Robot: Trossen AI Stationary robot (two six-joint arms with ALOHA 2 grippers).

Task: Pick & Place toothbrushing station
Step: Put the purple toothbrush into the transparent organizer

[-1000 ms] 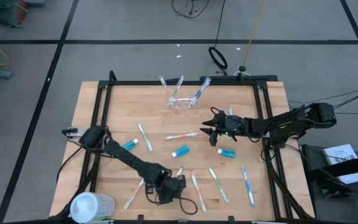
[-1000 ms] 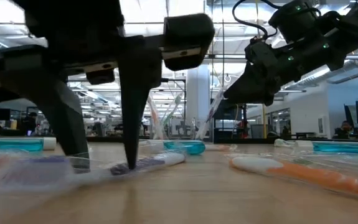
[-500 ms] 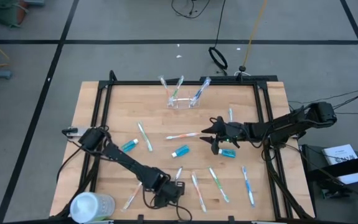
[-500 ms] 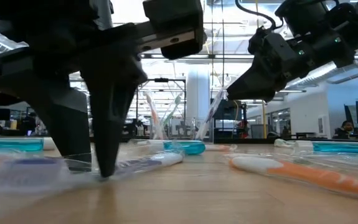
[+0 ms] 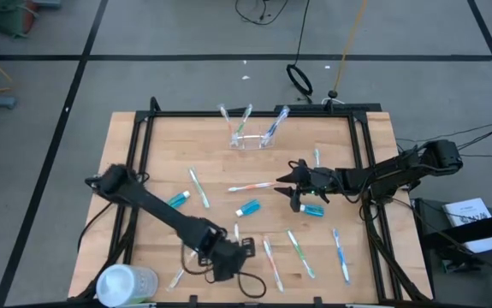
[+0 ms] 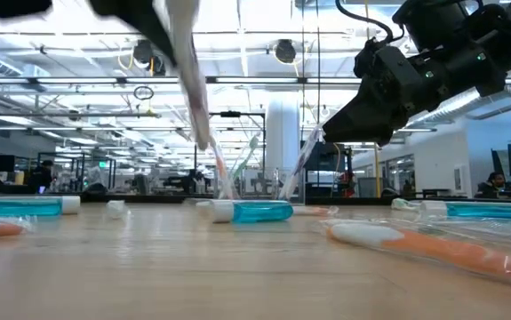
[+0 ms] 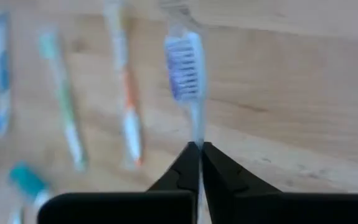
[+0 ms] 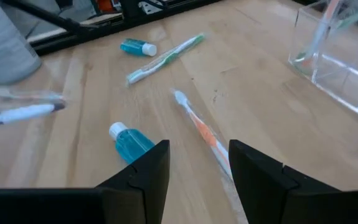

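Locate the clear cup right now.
In the high view the clear cup stands at the table's far edge, centre, holding upright toothbrushes; the right gripper hovers nearer the table's middle.

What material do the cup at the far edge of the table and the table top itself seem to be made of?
The cup looks like clear, glossy plastic: the toothbrushes standing in it show through its walls, though glass cannot be ruled out. The table top looks like pale wood with a matte finish; grain lines and plank joints are visible.

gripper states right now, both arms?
Left gripper: closed on a toothbrush, lifted off the table.
Right gripper: open, holding nothing, above the orange-handled toothbrush.
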